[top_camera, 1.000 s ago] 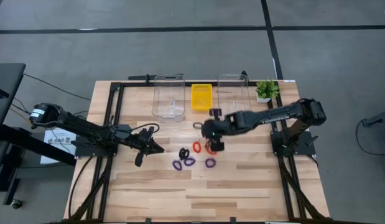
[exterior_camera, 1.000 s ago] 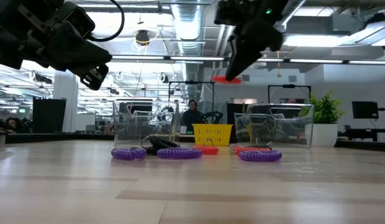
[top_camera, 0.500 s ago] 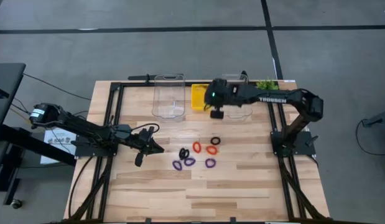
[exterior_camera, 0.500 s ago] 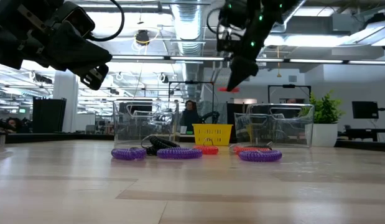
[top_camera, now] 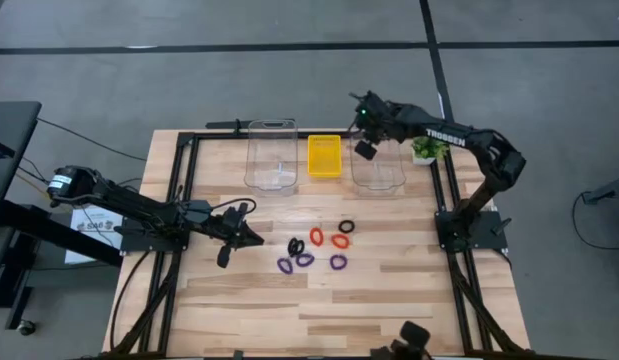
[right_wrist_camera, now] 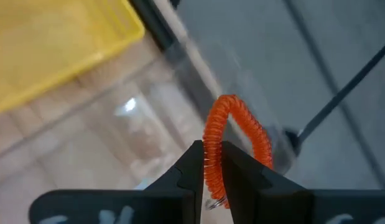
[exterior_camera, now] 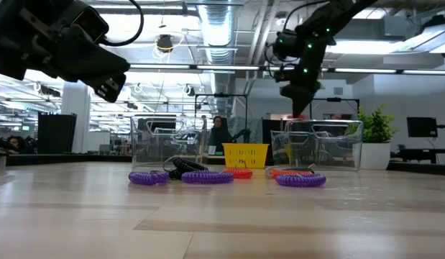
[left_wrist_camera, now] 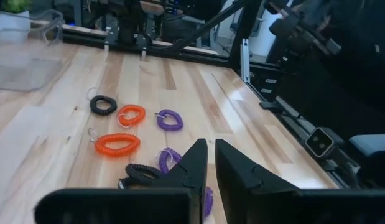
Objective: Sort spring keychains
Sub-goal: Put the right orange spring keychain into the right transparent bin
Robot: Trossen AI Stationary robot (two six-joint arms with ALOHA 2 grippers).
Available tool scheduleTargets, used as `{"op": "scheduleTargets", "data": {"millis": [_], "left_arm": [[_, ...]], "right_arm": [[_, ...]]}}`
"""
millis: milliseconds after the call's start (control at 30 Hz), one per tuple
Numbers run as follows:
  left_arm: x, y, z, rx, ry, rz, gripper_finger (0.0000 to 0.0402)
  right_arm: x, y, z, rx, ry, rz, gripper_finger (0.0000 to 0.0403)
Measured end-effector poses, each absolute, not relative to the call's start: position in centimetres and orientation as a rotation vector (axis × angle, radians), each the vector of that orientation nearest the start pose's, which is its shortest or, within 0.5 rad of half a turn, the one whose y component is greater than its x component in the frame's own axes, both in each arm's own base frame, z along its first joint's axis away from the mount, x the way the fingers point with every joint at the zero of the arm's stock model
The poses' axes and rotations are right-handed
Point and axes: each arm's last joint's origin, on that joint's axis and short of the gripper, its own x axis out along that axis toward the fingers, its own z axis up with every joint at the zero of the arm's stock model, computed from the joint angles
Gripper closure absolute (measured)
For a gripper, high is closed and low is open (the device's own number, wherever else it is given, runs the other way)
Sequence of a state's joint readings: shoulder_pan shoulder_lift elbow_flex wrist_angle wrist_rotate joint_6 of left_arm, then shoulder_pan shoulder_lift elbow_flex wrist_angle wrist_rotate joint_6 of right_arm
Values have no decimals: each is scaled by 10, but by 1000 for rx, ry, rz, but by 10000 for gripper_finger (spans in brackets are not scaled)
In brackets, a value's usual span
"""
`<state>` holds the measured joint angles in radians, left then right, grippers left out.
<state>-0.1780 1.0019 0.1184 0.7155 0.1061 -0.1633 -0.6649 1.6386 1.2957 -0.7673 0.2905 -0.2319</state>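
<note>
Several small coiled keychains lie flat mid-table: black ones (top_camera: pixel 346 227) (top_camera: pixel 295 246), orange ones (top_camera: pixel 316 237) (top_camera: pixel 340 241), and purple ones (top_camera: pixel 304 260) (top_camera: pixel 285 265) (top_camera: pixel 338 262). My right gripper (top_camera: pixel 367 148) hangs above the right clear bin (top_camera: pixel 377 165), shut on another orange keychain (right_wrist_camera: pixel 236 127). My left gripper (top_camera: pixel 251 238) hovers left of the pile, shut and holding nothing; its wrist view shows the keychains (left_wrist_camera: pixel 117 144) ahead of its fingertips (left_wrist_camera: pixel 211 144). My right gripper pinches the orange keychain's coil (right_wrist_camera: pixel 212 163) between its two fingers, at one side of the loop. The rest of the loop (right_wrist_camera: pixel 254 134) arches out past the fingertips. It is lifted clear, above the right bin (exterior_camera: pixel 315 147).
A second clear bin (top_camera: pixel 271 155) stands left of the yellow tray (top_camera: pixel 324 155) at the far edge. A small potted plant (top_camera: pixel 426 147) sits at the far right corner. Bare wood lies near the table's near edge (top_camera: pixel 329 310).
My right gripper has carried the orange keychain from above the pile toward the table's far edge and then to the right, ending over the right clear bin. It has stayed shut on the keychain. The keychains on the table have not moved.
</note>
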Motion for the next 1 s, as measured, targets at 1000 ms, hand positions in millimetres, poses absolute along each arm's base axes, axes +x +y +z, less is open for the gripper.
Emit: {"op": "scheduleTargets", "data": {"millis": [1000], "left_arm": [[175,-19,172,-153,33,-141,372]], "right_arm": [[252,-208,248,255,1172,-522,358]]}}
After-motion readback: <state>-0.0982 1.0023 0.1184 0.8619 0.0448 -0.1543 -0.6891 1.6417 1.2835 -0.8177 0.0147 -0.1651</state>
